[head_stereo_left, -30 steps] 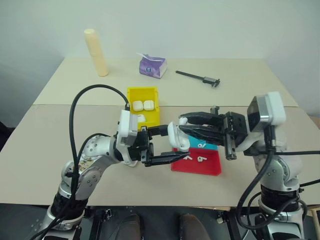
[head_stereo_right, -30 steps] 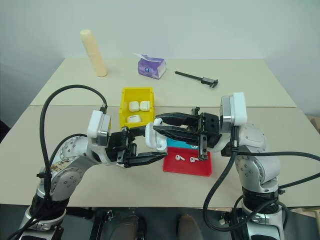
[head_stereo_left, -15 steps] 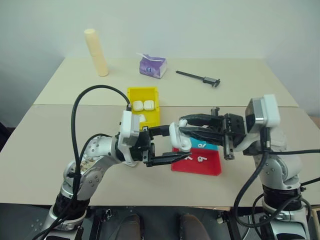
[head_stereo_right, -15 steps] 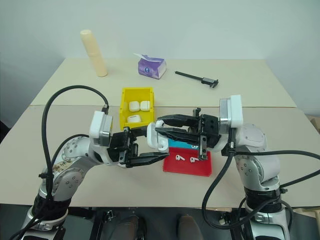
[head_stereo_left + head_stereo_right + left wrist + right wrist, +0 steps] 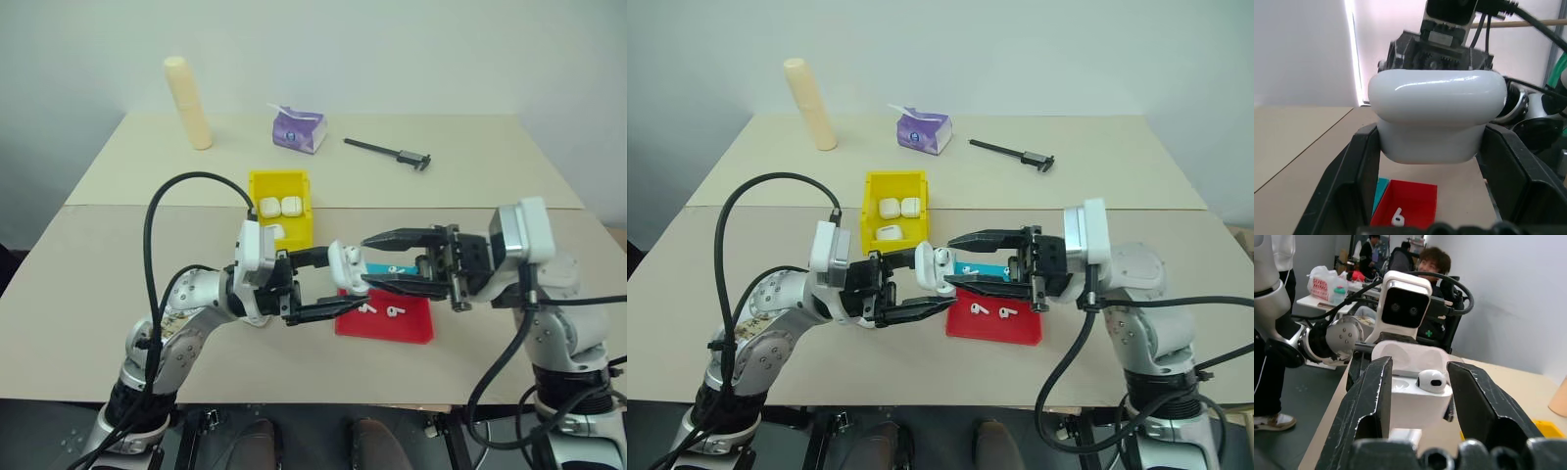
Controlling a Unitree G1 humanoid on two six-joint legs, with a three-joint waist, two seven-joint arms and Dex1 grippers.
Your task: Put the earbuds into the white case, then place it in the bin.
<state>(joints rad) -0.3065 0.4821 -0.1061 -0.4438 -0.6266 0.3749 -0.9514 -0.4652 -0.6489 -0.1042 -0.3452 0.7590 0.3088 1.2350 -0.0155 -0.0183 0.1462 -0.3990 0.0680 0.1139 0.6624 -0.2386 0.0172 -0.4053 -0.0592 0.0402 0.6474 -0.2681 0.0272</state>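
My left gripper (image 5: 349, 280) is shut on the white case (image 5: 344, 265) and holds it in the air over the table's middle, lid flipped open. In the right wrist view one earbud (image 5: 1431, 380) sits in the case (image 5: 1415, 404). My right gripper (image 5: 360, 261) is open, one finger above and one below the case's open end, pointing left. Two more earbuds (image 5: 369, 307) (image 5: 394, 312) lie in the red tray (image 5: 416, 331) under the grippers. The yellow bin (image 5: 279, 177) stands behind the left gripper and holds three white cases (image 5: 265, 207).
A teal tray (image 5: 407, 286) lies behind the red one, partly hidden by my right gripper. At the table's back stand a cream cylinder (image 5: 188, 102), a purple tissue pack (image 5: 299, 129) and a black caliper (image 5: 389, 152). People (image 5: 1431, 264) sit in the background.
My right gripper's jaws have spread wider and the hand has drawn back slightly to the right from the case. The left gripper keeps its hold on the case.
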